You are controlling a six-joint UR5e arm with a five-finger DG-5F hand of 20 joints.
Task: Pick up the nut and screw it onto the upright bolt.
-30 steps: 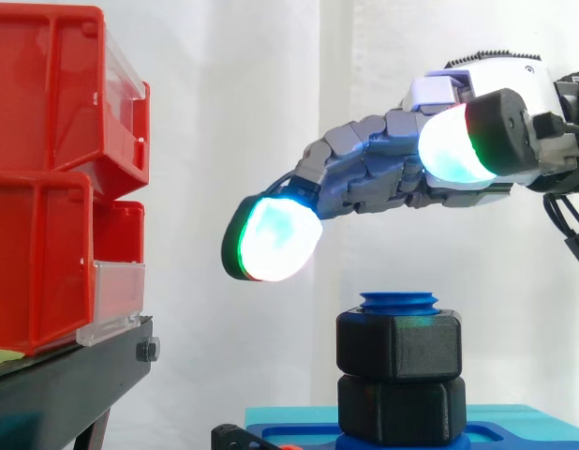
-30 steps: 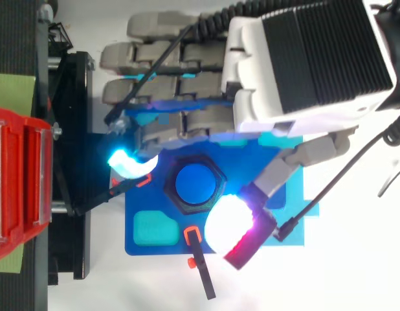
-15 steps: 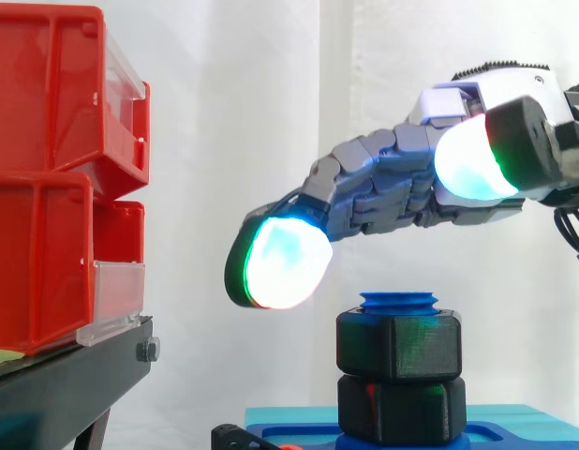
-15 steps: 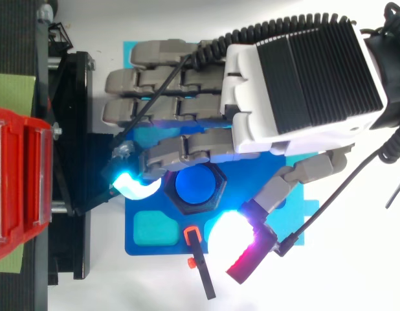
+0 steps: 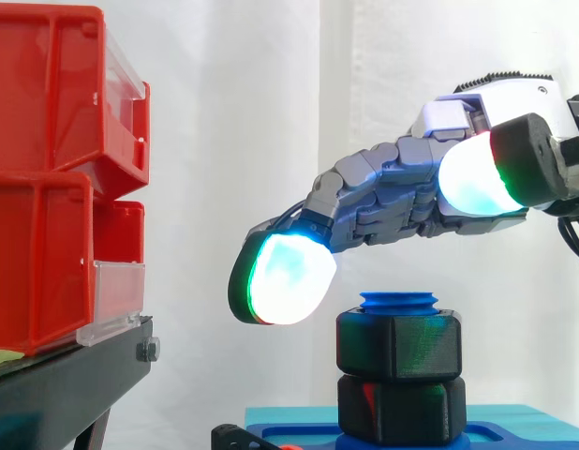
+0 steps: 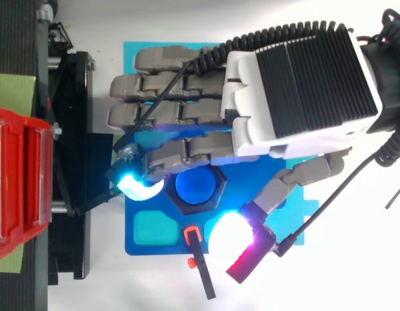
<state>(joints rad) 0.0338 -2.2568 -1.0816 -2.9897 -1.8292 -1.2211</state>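
White curtain backs your work. By the look of it the job is nearly done: 1 black nut sits on the 1 blue bolt, whose tip pokes out above it. The nut rests on 1 more black hex piece on the blue plate. Your hand hovers just above, fingers loosely extended, holding nothing. At most a final tightening is left. At least 2 red bins are stacked nearby.
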